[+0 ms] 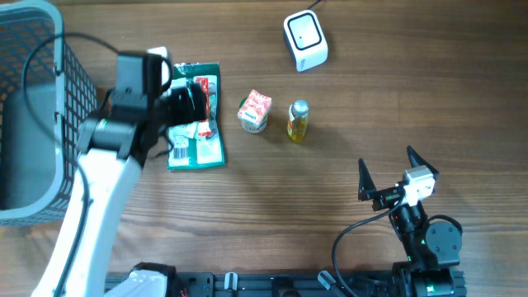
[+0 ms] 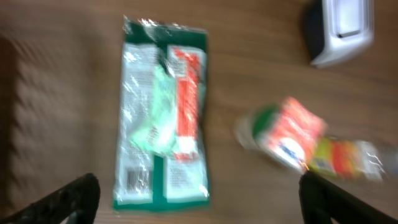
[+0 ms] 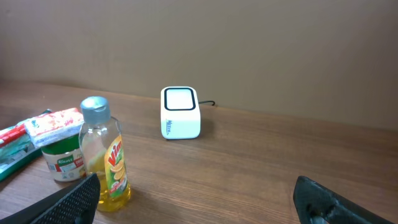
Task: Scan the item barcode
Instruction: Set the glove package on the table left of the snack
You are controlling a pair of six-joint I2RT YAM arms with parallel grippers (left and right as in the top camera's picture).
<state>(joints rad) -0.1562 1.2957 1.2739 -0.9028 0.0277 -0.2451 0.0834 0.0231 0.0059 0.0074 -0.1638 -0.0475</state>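
**Surface and room.** The work surface is a brown wood-grain table [image 1: 346,49], matt and dry. In the right wrist view a plain beige-brown wall [image 3: 249,50] stands behind its far edge. A grey mesh basket [image 1: 78,74] sits at the left end of the table. A small white scanner [image 1: 305,39] with a dark-framed window stands near the far edge, well apart from the goods.

**Item.** The green packet [image 1: 202,148] lies flat on the table, just to the right of the basket and left of the other goods. It is a long, flat pouch with a dark green border and glossy clear film that catches the light. A red-and-white strip runs along it beside a pale green content. A white printed panel with what look like bar lines sits at one corner, facing up. The left wrist view is blurred, so the print cannot be read.

**Other goods.** A small tub with a green lid and a red-and-white packet on top stands to the right of the packet. A yellow bottle with a silver cap [image 1: 298,120] stands just beside it, upright.

**Pincers.** The left gripper [image 2: 202,199] hangs directly over the packet with its fingers spread wide and grips nothing. The right gripper [image 3: 198,202] is at the near right of the table, well apart from everything. It is fully spread and also holds nothing.
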